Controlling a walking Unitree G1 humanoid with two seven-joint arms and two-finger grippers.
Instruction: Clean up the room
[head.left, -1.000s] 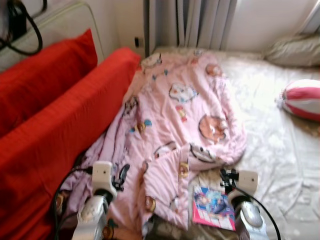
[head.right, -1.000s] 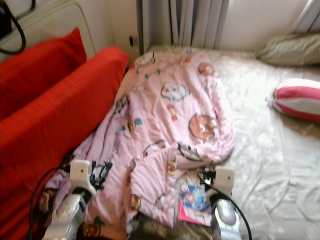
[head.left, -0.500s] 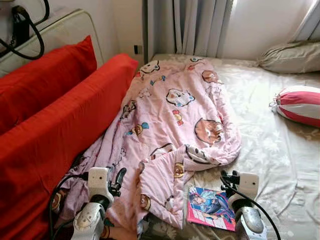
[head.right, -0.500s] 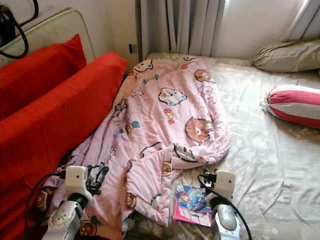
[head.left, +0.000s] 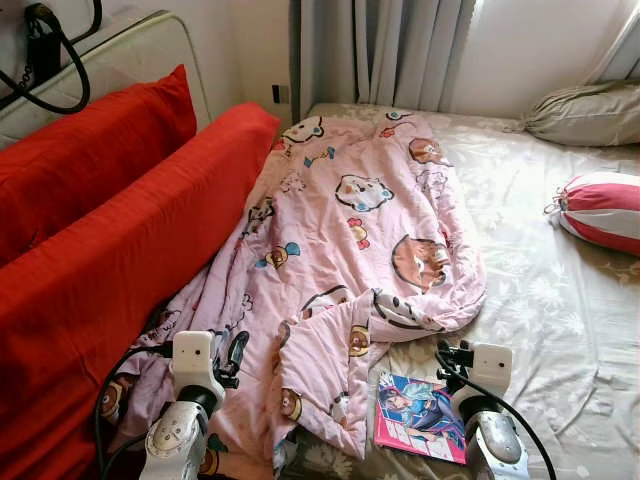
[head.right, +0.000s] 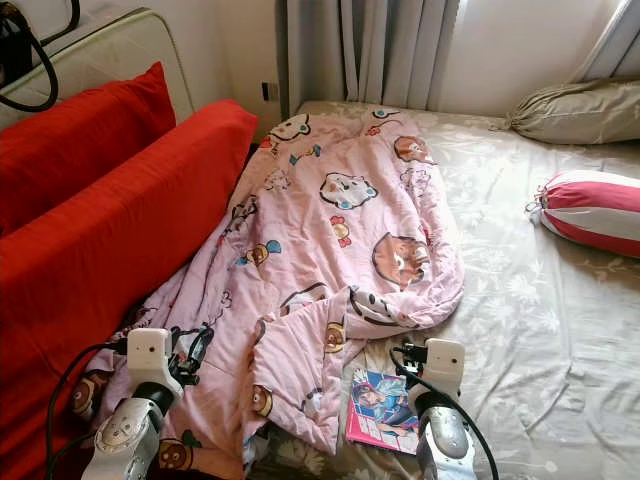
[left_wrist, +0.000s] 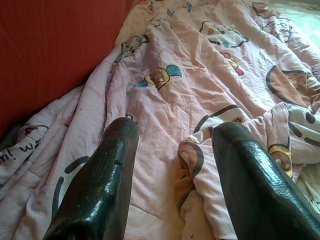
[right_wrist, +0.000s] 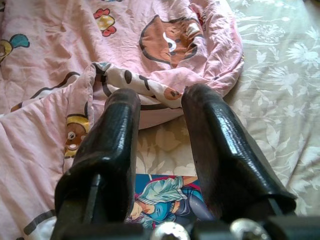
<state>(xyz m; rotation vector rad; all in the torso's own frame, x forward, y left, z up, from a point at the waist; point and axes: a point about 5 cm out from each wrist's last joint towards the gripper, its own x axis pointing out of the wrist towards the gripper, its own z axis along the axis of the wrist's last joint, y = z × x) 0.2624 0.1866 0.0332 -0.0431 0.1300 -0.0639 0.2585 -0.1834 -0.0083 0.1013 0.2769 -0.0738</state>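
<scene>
The pink cartoon quilt (head.left: 350, 260) is lying rumpled on the bed (head.left: 560, 330), its long axis running from the near left, beside the red sofa (head.left: 120, 250), to the far curtain (head.left: 400, 50). A near corner is folded back beside a comic book (head.left: 420, 415). The quilt is judged soft, light and limp; hold is best taken at that folded near edge. The left tool (left_wrist: 170, 170) is hovering over the near quilt, fingers spread and holding nothing. The right tool (right_wrist: 160, 145) is hanging above the book, parted and holding nothing.
</scene>
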